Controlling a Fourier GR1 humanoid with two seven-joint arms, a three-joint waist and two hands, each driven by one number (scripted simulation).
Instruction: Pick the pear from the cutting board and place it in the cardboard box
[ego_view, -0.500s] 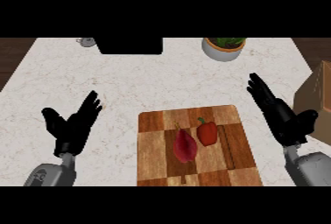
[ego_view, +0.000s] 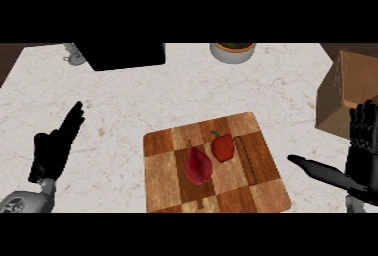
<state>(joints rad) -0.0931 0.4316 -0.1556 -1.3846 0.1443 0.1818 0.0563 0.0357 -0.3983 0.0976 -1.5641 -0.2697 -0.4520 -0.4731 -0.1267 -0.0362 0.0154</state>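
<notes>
Right hand (ego_view: 360, 155) now lower, pear (ego_view: 198, 166) apart.

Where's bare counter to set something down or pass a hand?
Widest bare counter: between the black appliance, the plant pot and the cutting board. Another patch between the left robot hand and the board. Crowded: the board's middle with the pear and red pepper; right robot hand by the cardboard box.

The right robot hand (ego_view: 360, 155) now sits lower at the frame's right edge, thumb stretched toward the cutting board (ego_view: 214, 165); the left robot hand (ego_view: 55, 147) sits slightly lower too.
</notes>
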